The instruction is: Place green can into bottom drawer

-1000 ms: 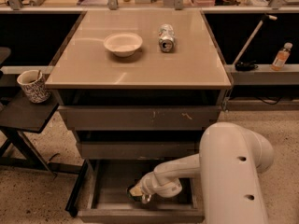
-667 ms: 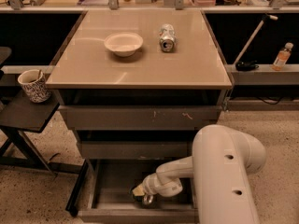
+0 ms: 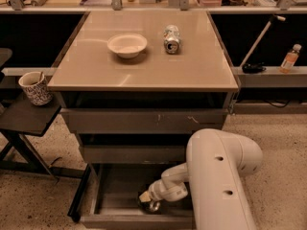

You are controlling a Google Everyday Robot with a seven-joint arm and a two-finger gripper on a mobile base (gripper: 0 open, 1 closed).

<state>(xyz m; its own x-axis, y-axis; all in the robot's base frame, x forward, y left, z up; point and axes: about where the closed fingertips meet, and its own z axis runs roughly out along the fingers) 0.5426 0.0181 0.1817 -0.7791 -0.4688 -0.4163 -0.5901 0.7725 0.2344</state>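
Observation:
The bottom drawer (image 3: 120,188) is pulled open at the foot of the cabinet. My gripper (image 3: 146,199) is down inside it, toward the front middle. A small dark object with a silvery glint (image 3: 153,206) sits right under the gripper on the drawer floor. It looks like the green can, mostly hidden by the wrist. I cannot tell whether the gripper is holding it. The white arm (image 3: 218,176) comes in from the right and covers the drawer's right side.
On the cabinet top (image 3: 96,71) are a white bowl (image 3: 127,45) and a silver-white can (image 3: 171,38) lying on its side. A patterned mug (image 3: 35,88) stands on a dark side table (image 3: 24,119) at the left. A bottle (image 3: 290,58) stands on the right shelf.
The arm's big white link has shifted a little to the left. The gripper has stayed at about the same spot inside the bottom drawer.

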